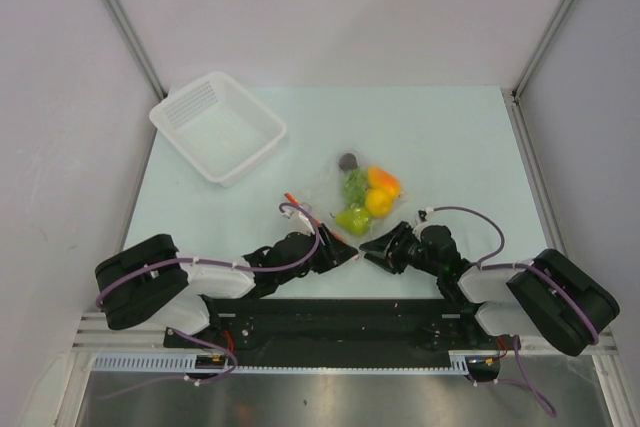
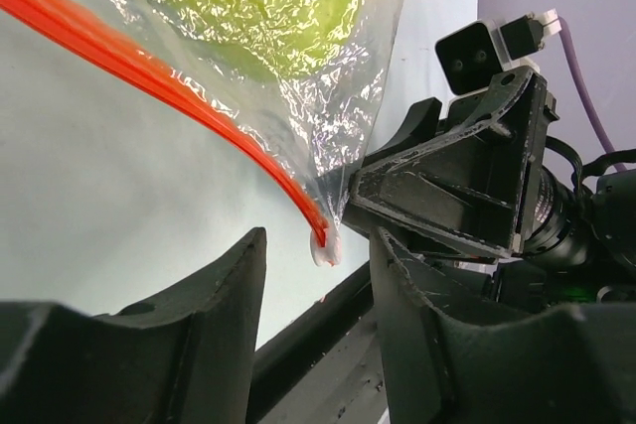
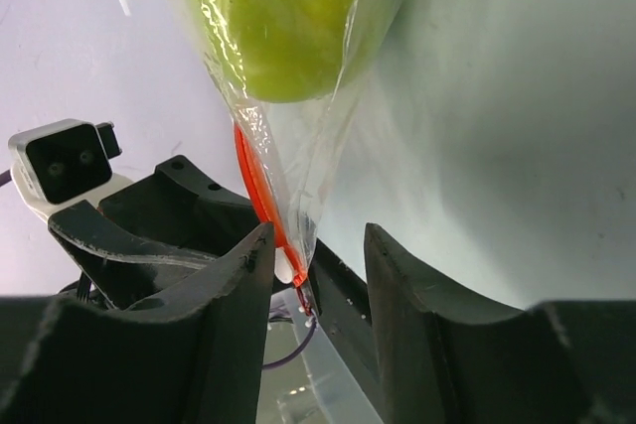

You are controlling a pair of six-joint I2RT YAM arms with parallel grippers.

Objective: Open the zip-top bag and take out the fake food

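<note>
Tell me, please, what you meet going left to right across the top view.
White slotted plastic basket → clear crinkly zip-top bag holding glossy plastic fake food → right arm's bulky black link.

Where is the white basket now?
In the top view, the white basket sits at the table's far left, apart from the zip-top bag to its right.

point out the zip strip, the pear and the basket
zip strip (image 2: 179, 106), left wrist view, midway along the red strip
pear (image 3: 278, 17), right wrist view, its green belly
basket (image 1: 225, 132), top view, bare floor inside
</note>
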